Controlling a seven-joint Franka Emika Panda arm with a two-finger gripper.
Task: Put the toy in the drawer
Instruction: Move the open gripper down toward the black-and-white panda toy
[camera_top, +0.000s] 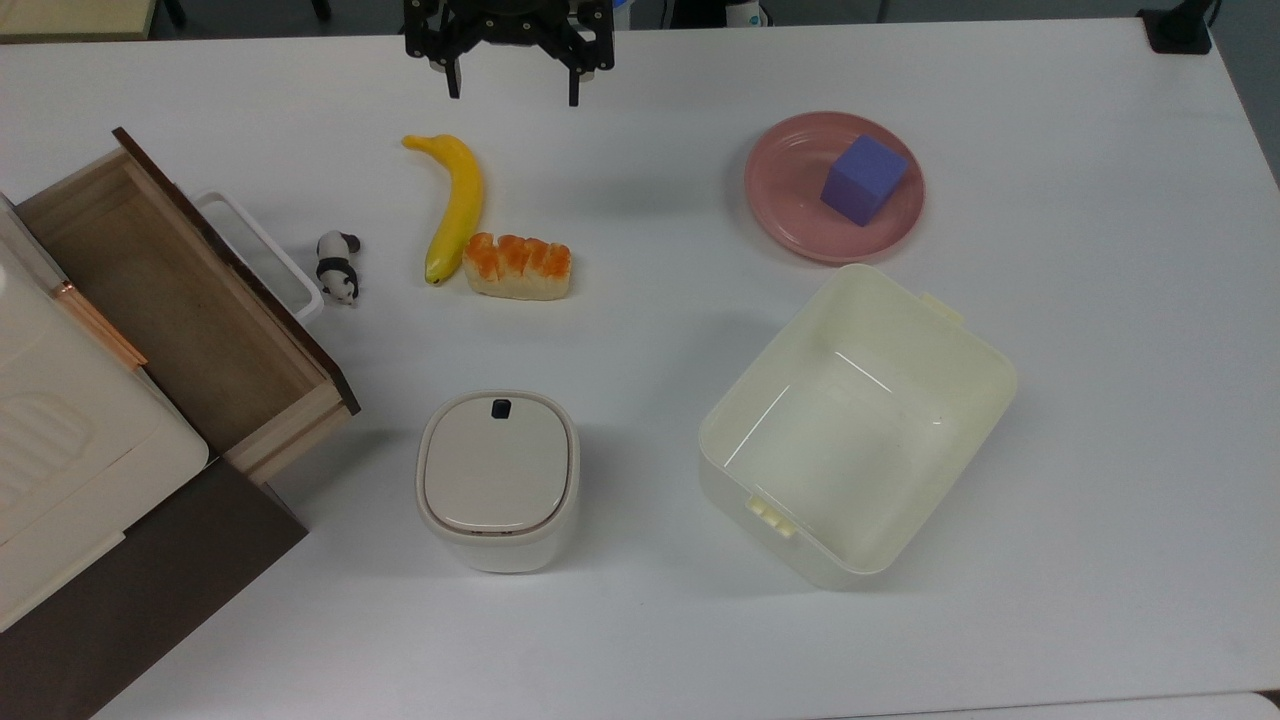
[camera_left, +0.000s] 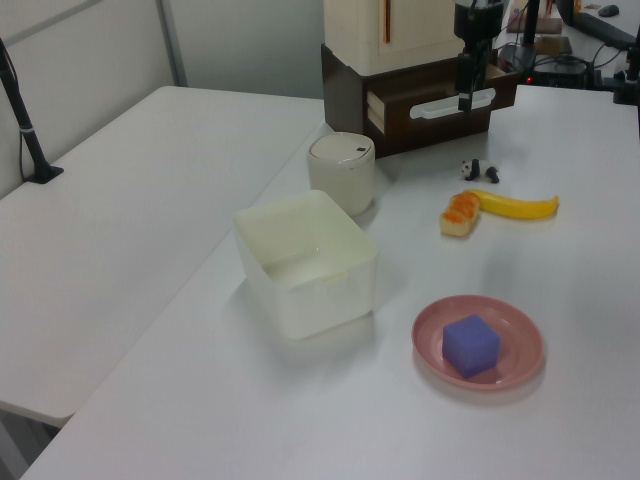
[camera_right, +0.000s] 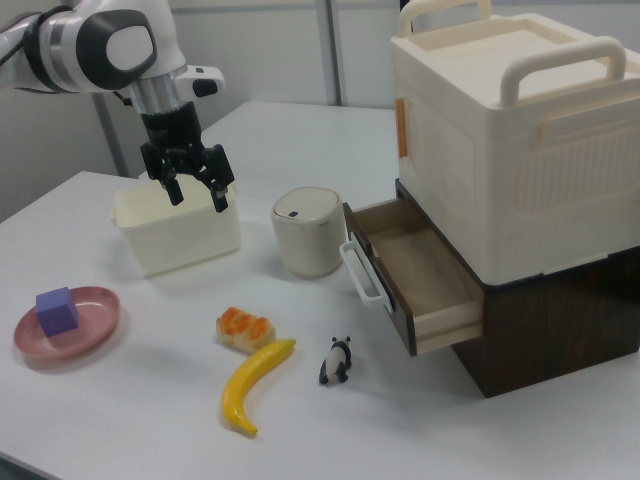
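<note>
1. Gripper (camera_right: 196, 190): raised above the table, well apart from every object. Its fingers are spread with nothing between them; the claw is released. In the top view it sits at the upper edge (camera_top: 512, 85), beyond the banana's stem end.
2. Toy (camera_top: 338, 266): a small black-and-white panda, on the table (camera_top: 640, 620) just outside the drawer's front panel. In the top view it lies between the white handle (camera_top: 262, 250) and the banana (camera_top: 452, 205), touching neither. The right view shows it upright (camera_right: 337, 361).
3. Drawer (camera_top: 170, 300): pulled open, light wood inside, dark front panel. No object is seen inside it. It projects from a dark brown cabinet (camera_right: 560, 320), on which a cream lidded crate (camera_right: 510, 130) is stacked.
4. Banana: lies on the table, its lower tip close to the bread (camera_top: 517, 266), an orange-topped piece.
5. Canister (camera_top: 497, 478): cream, lid closed, upright, near the drawer's open corner in the top view.
6. Bin (camera_top: 858, 425): cream plastic, open-topped, at the top view's right of the canister.
7. Plate (camera_top: 780, 200): pink, beside the bin, carrying a purple cube (camera_top: 864, 180).
</note>
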